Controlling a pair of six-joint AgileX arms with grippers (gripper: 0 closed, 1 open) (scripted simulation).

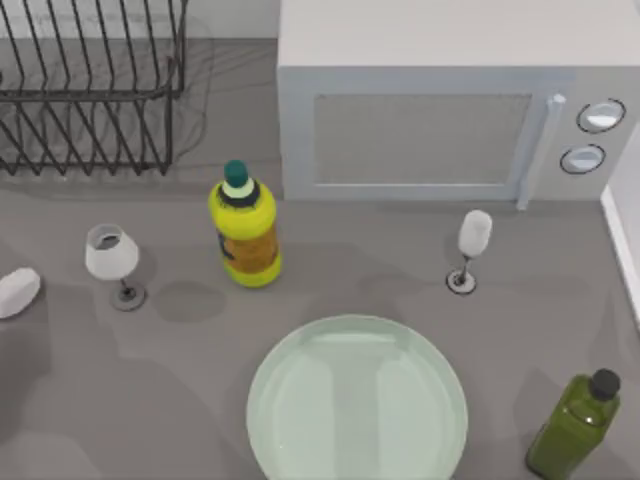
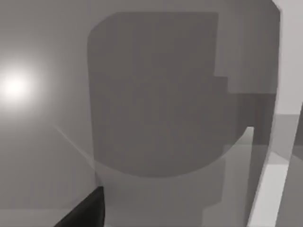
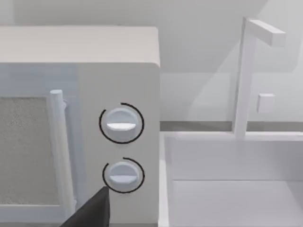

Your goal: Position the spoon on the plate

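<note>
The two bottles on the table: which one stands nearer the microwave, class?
The yellow bottle with the green cap, standing just off the microwave's front left corner. The dark green bottle stands far forward at the table's right, beside the plate.

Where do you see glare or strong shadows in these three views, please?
Left wrist view: a bright glare spot beside a broad blocky shadow. Top view: soft shadows near the yellow bottle and plate. Right wrist view: evenly lit microwave.

A dark finger of the left gripper pokes into view at the edge. Beyond it lies a plain grey surface with a broad blocky shadow. Off to one side, a bright glare marks the grey.
</note>
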